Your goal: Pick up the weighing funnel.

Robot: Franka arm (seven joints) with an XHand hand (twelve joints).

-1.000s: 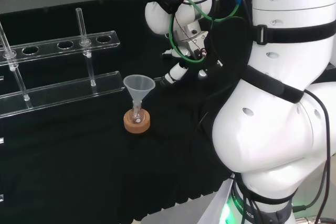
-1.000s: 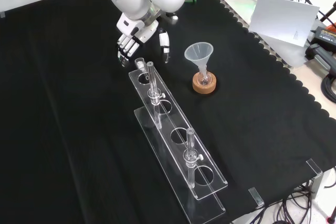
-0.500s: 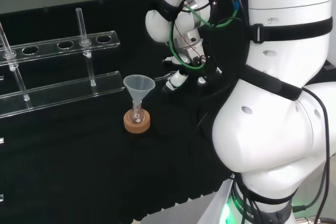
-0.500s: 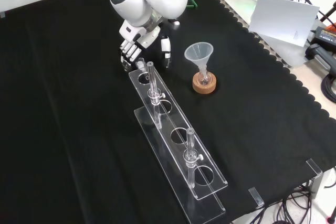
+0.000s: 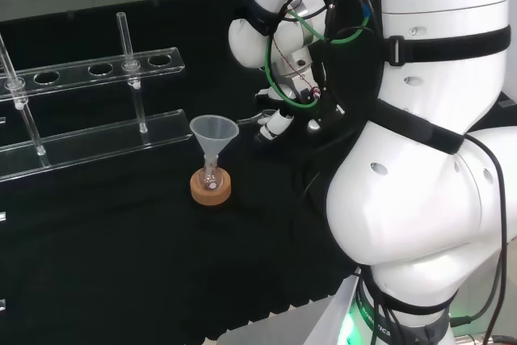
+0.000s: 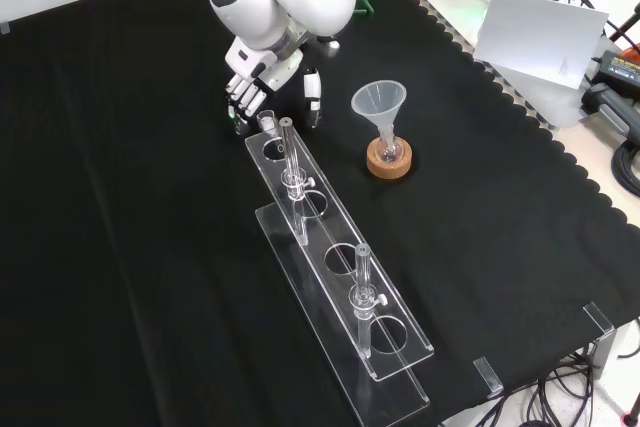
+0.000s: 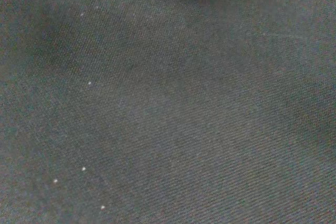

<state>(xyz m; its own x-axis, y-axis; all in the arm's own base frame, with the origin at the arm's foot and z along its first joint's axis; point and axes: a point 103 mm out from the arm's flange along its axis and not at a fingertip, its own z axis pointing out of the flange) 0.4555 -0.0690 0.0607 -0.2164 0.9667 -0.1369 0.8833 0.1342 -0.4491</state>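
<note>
One small clear weighing funnel (image 6: 267,123) lies between your hand's (image 6: 264,63) straight fingers (image 6: 238,99) and thumb (image 6: 312,107), hand spread wide, at the end of the test-tube rack (image 6: 336,259).

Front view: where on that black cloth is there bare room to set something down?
The widest bare cloth lies left of the clear rack. Another free patch is right of the rack, nearer than the funnel. It is crowded at the rack's far end, where the hand hangs.
</note>
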